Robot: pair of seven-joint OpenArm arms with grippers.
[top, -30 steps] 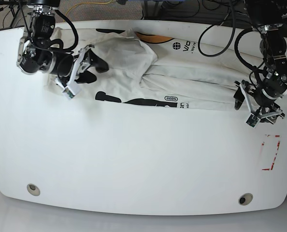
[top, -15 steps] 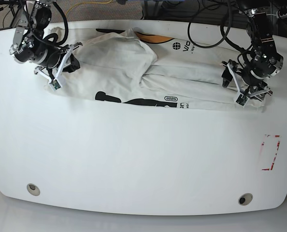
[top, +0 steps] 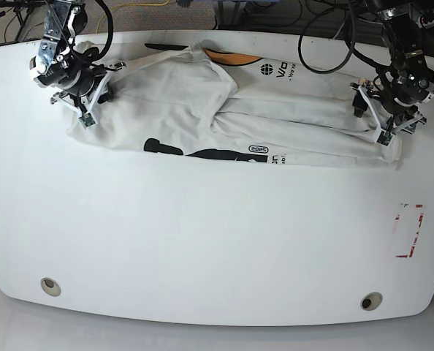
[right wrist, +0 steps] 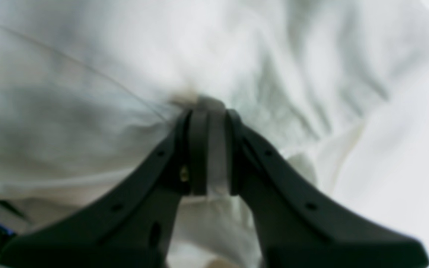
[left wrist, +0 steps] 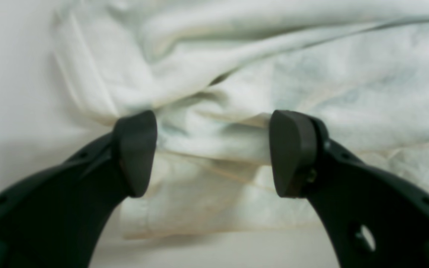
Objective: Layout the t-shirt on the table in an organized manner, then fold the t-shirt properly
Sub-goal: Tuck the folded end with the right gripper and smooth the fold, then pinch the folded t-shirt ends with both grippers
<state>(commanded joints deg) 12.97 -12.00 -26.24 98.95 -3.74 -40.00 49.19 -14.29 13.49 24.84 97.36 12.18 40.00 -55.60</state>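
The white t-shirt lies bunched lengthwise along the far part of the table, with black lettering and an orange patch showing. At its left end, my right gripper is shut on a pinch of the cloth; the right wrist view shows the gripper closed with the t-shirt fabric squeezed between the pads. At the right end, my left gripper presses down on the shirt. The left wrist view shows this gripper open, straddling a raised fold of the t-shirt.
A red tape mark sits near the table's right edge. Two small round holes lie near the front edge. Black cables hang over the back edge by the right-hand arm.
Both arms moved back to the shirt's ends. The right gripper went from open to shut on the left end. The left gripper shifted up and right onto the right end.
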